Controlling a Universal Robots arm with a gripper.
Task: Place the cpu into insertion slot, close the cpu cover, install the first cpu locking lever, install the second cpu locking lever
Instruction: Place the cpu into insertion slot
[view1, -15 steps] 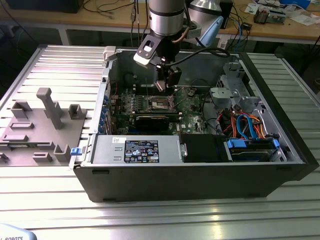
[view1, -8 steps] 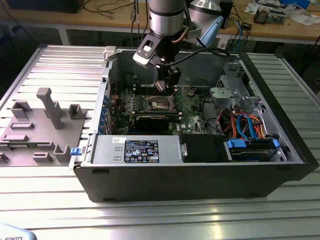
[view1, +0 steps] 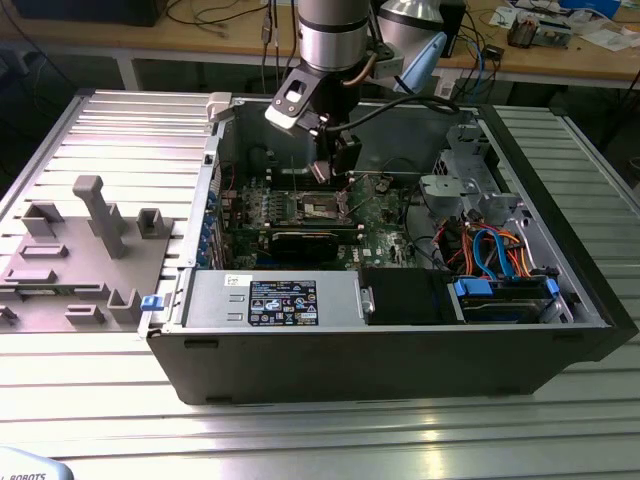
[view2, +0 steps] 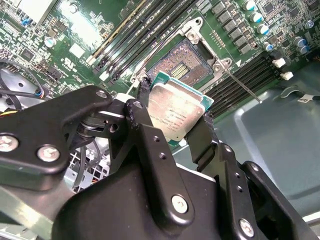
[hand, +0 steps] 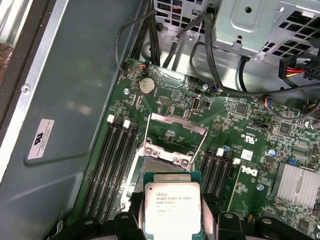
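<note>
One open case (view1: 400, 340) lies on the counter (view1: 330, 430). Inside it is one green board (hand: 240, 130), and the single arm reaches in over it. The one tool (view2: 175, 102) is clamped on the cpu (hand: 172, 205), pinching two opposite edges with the metal top showing. The chip hangs close over the slot (view2: 182, 62), whose contact field is bare. It is not yet seated, so I judge the first step is under way and none is finished. The one cover (hand: 177, 120) stands swung up and open at one end of the slot. One lever (view2: 242, 87) shows as a thin rod sprung free beside the slot; I cannot make out a second. Two banks of memory slots (hand: 112, 165) flank the slot.
</note>
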